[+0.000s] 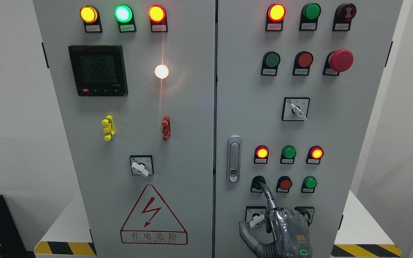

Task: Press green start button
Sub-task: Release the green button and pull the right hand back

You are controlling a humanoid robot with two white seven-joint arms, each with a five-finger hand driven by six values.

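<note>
Robot hand (281,229) comes up at about 5 o'clock, so that's the right one, index finger (268,193) stuck out and the rest curled, holding nothing. Fingertip sits on the dark green start button (257,183) in the lower right door's bottom button row. My worry: the red button (284,184) is right beside it at 3 o'clock, so any sideways drift hits that instead.

right hand (281,229) raised, index finger (268,195) extended
</note>
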